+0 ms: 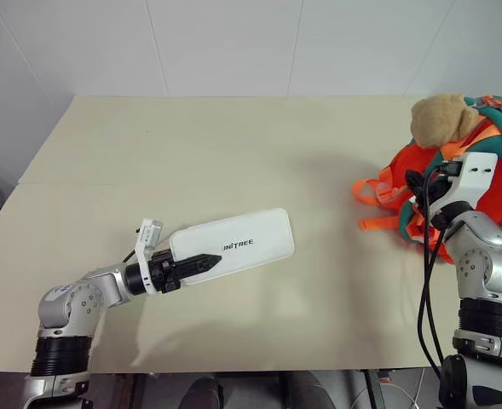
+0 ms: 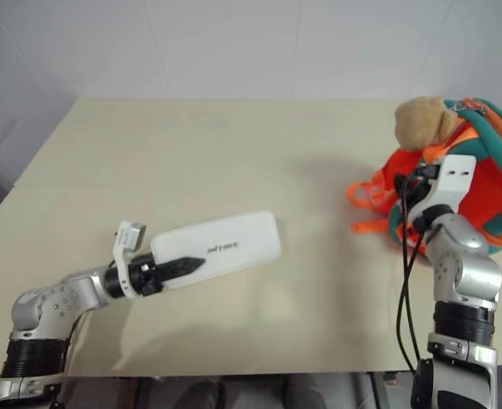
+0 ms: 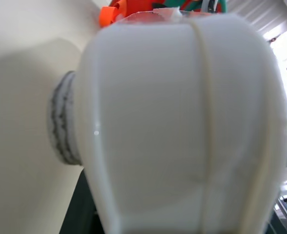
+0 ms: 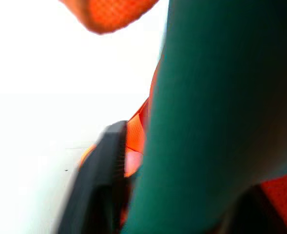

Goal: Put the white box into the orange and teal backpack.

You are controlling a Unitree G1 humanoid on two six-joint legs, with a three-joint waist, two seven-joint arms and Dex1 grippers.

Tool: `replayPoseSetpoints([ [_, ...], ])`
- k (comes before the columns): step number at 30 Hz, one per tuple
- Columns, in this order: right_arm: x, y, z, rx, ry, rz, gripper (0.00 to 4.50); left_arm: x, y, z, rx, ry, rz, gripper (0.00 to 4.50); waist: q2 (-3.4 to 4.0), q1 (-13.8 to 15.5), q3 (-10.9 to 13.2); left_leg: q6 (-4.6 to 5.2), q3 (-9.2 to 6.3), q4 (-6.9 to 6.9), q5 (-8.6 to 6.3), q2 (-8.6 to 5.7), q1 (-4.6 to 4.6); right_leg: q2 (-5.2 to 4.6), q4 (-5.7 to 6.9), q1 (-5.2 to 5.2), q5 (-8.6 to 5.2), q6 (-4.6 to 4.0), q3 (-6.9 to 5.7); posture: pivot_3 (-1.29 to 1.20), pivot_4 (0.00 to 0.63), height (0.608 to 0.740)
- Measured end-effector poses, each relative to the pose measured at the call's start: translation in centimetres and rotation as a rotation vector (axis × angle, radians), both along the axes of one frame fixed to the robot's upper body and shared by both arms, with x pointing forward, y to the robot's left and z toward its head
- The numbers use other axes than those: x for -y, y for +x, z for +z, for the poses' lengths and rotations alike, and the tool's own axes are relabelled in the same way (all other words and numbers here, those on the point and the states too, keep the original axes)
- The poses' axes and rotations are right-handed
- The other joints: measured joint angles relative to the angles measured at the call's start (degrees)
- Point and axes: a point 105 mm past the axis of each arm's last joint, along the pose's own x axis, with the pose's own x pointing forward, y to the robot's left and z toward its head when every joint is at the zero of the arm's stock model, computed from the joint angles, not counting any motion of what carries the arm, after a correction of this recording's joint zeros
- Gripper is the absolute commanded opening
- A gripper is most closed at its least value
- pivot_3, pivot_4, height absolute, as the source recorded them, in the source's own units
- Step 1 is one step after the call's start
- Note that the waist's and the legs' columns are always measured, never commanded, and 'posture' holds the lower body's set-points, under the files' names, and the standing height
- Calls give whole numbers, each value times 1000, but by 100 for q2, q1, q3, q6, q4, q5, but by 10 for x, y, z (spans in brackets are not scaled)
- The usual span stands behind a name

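My left gripper (image 1: 201,263) clamps one end of the white box (image 1: 233,244), holding it lifted above the beige table (image 1: 191,162), its long body pointing toward the orange and teal backpack (image 1: 481,170). That backpack sits at the table's right edge, a tan plush bear head (image 1: 438,118) on top. My right gripper (image 1: 423,189) is pressed into its fabric by a teal strap (image 4: 216,112); those jaws stand apart, but I cannot tell just how far they have closed.
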Motion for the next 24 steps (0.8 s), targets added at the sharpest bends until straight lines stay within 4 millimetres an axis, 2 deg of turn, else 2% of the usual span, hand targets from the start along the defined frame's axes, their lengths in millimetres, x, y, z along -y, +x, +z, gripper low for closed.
replayPoseSetpoints([
  [2, -5, 1, 0, 2, 9, 29, 731, -5, 1, 2, 14, 7, 21, 1429, 0, -6, 0, 0, 0, 1, 0, 0, 1, 0, -1, -1, 0, 0, 0, 0, 150, 740],
  [5, -22, 2, 1, -17, 51, 139, 731, -15, 2, 4, 39, 24, 55, 1429, 2, -38, 1, 0, 1, 0, 0, 4, 6, 3, -2, -1, -1, -1, 2, 0, 150, 740],
  [7, -46, -1, 5, -34, 112, 273, 731, -22, 4, 6, 53, 26, 84, 1429, 3, -53, 2, -1, -1, 1, 0, 8, 8, 7, -1, -2, -1, -2, 2, 0, 150, 740],
  [8, -64, -6, 10, -46, 151, 376, 731, -26, 6, 7, 61, 29, 99, 1429, 5, -61, 3, -2, -2, 1, 1, 9, 9, 8, 0, -4, -1, -3, 2, 0, 150, 740],
  [12, -134, -44, 38, -100, 255, 816, 731, -47, 15, 10, 85, 29, 191, 1429, 7, -65, 4, -3, -11, -3, 2, 15, 9, 10, 7, -6, -5, -10, -4, 0, 150, 740],
  [14, -161, -72, 49, -137, 307, 1038, 731, -55, 20, 12, 103, 29, 228, 1429, 7, -44, 4, -2, -14, -8, 1, 16, 5, 7, 9, -7, -5, -10, -8, 0, 150, 740],
  [16, -178, -103, 59, -170, 333, 1246, 731, -64, 23, 12, 111, 27, 269, 1429, 8, -15, 5, 1, -16, -14, -2, 16, -2, 3, 5, -9, -6, -10, -15, 0, 150, 740],
  [19, -182, -144, 65, -279, 317, 1459, 731, -78, 27, 8, 103, 39, 324, 1429, 9, 24, 6, 14, -17, -14, -12, 14, -24, -12, -18, -17, -6, -10, -47, 0, 150, 740],
  [21, -174, -166, 56, -418, 321, 1513, 731, -89, 28, 7, 107, 44, 368, 1429, 8, 84, 6, 37, -13, -8, -32, 16, -31, -27, -36, -16, -6, -11, -91, 0, 150, 740],
  [24, -161, -181, 44, -555, 347, 1517, 731, -101, 28, 9, 124, 59, 405, 1429, 8, 146, 6, 52, 5, 5, -52, 14, -33, -40, -44, -21, -6, -11, -105, 0, 150, 740],
])
